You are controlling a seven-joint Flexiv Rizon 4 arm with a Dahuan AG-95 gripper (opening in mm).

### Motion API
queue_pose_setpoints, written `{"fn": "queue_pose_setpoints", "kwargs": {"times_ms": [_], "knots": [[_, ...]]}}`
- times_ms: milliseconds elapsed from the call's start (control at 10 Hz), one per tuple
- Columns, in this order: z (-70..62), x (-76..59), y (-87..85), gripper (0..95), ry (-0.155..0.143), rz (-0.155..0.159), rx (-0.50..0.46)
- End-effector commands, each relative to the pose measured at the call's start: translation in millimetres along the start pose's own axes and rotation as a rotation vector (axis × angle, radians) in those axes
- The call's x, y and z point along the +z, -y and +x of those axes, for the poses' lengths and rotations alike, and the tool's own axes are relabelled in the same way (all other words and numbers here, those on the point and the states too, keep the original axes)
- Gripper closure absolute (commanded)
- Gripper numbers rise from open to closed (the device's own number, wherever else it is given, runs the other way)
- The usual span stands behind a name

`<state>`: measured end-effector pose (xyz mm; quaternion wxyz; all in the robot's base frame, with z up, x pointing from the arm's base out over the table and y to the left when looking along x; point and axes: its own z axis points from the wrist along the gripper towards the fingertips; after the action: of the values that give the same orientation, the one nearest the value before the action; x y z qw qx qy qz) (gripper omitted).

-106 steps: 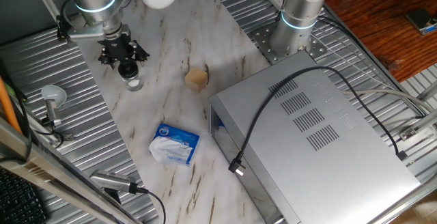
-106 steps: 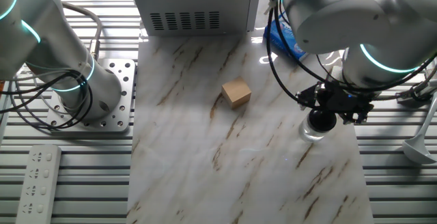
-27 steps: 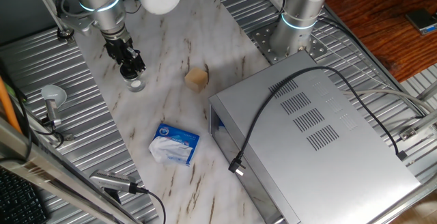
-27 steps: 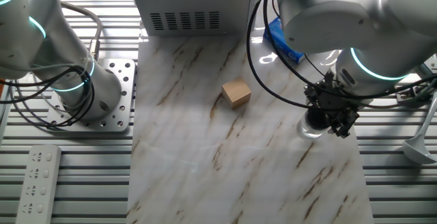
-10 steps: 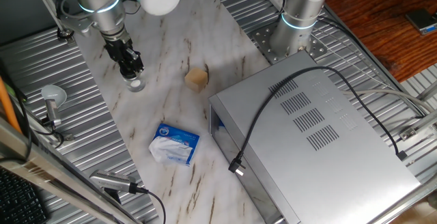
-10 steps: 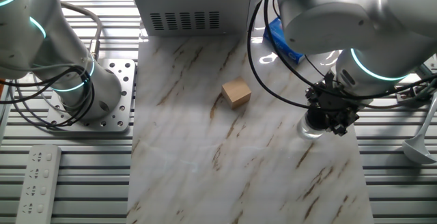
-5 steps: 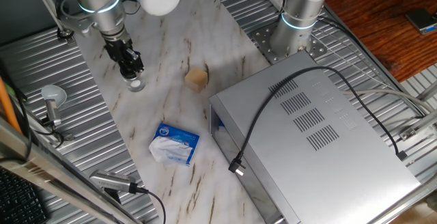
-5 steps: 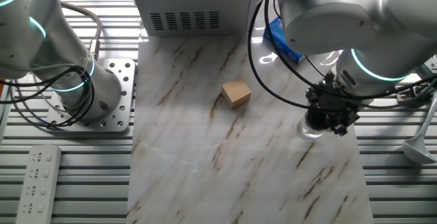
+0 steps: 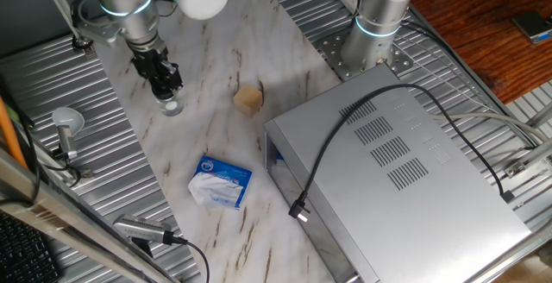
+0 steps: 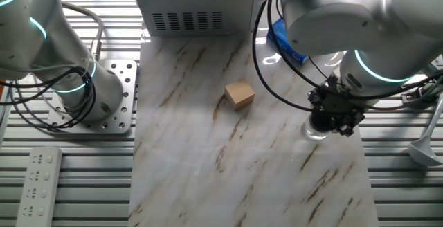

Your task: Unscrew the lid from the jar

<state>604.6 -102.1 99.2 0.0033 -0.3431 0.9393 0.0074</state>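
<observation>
Black claw (image 9: 164,84) clenched on round lid (image 10: 324,122) atop clear glass jar (image 9: 172,105).

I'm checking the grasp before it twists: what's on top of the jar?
The claw sits directly over the jar, with its fingers down at the jar's top. The lid is covered by them, so whether they are clamped on it can't be seen.

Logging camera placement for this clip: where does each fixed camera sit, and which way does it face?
One fixed view: high, looking down past the grey metal box; arm at upper left, hand over the jar.
The other fixed view: opposite side, facing the box's vented end; arm at right, hand over the jar.
Shared: jar, tan cube, box, marble tabletop.
</observation>
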Motion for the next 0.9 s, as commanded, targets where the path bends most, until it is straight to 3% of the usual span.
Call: {"fn": "queue_pose_setpoints", "kwargs": {"times_ms": [100,900], "knots": [[0.1,0.6,-0.1,38.0,0.002,0.004,-0.061],[0.1,0.8,0.0,38.0,0.009,0.008,-0.278]]}}
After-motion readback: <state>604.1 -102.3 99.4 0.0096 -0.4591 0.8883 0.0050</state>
